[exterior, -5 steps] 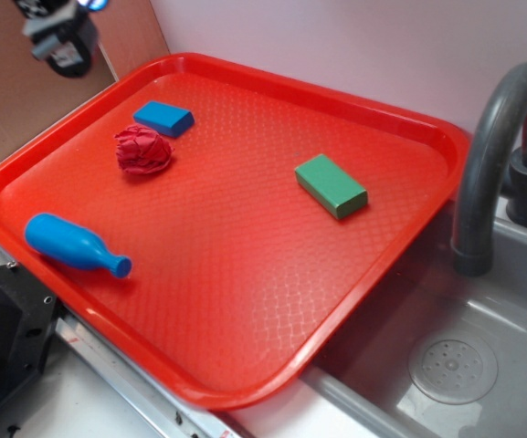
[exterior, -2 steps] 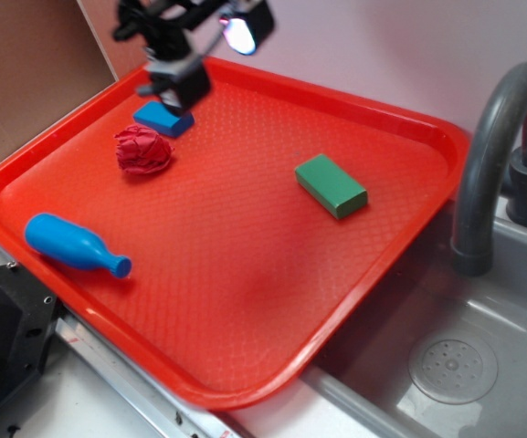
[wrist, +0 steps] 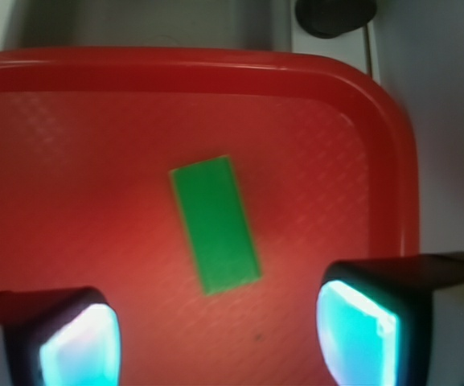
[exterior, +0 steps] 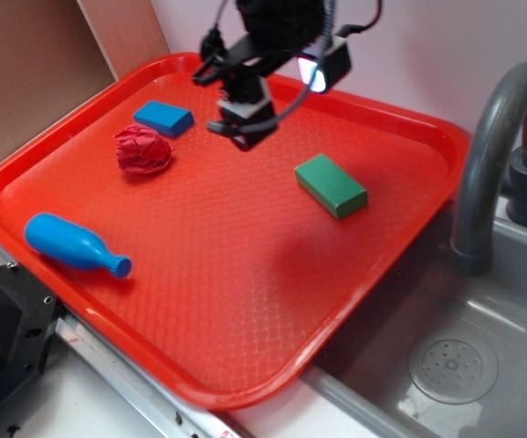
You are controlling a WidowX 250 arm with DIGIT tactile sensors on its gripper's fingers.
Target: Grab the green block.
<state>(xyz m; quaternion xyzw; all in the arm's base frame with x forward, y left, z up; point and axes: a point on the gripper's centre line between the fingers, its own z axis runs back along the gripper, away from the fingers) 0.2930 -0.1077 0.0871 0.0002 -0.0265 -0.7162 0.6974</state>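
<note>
The green block (exterior: 331, 185) lies flat on the right half of the red tray (exterior: 245, 292). My gripper (exterior: 243, 128) hangs in the air above the tray's back middle, to the left of the block and apart from it. In the wrist view the green block (wrist: 215, 223) sits slanted just ahead of the gripper (wrist: 219, 338), roughly centred between the two fingers. The fingers (wrist: 359, 330) stand wide apart and open, with bare tray between them.
A blue block (exterior: 163, 118) and a crumpled red cloth (exterior: 142, 150) lie at the tray's back left. A blue bottle-shaped toy (exterior: 73, 244) lies near its front left. A grey faucet (exterior: 496, 146) and sink (exterior: 455, 365) are to the right.
The gripper has swept from beyond the tray's back left corner, over the blue block, rightward toward the green block. No object on the tray has moved.
</note>
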